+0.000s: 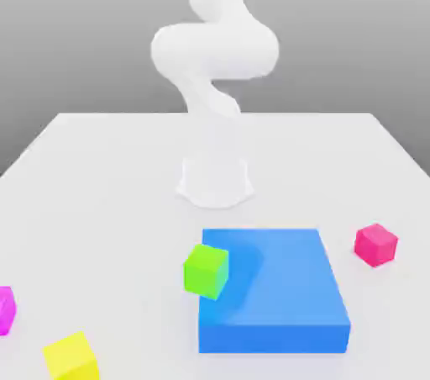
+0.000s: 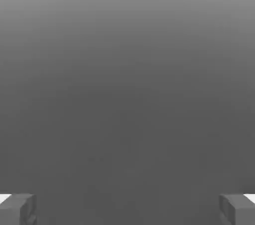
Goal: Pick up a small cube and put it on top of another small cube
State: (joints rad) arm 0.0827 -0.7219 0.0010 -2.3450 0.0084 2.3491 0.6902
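The gripper (image 2: 127,209) is wide open, holding nothing. The small cube (image 1: 375,245) sits near the table's (image 1: 101,176) right edge; it looks light and hard, so pinch its flat sides.

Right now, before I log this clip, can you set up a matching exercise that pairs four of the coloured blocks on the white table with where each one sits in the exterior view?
Things:
1. small hot-pink cube
2. small lime-green cube
3. small yellow cube
4. large flat blue block

Places:
A. against the blue block's left edge
B. middle of the table's front part
C. alone, right of the blue block
D. front left corner

Pairs: 1-C, 2-A, 3-D, 4-B
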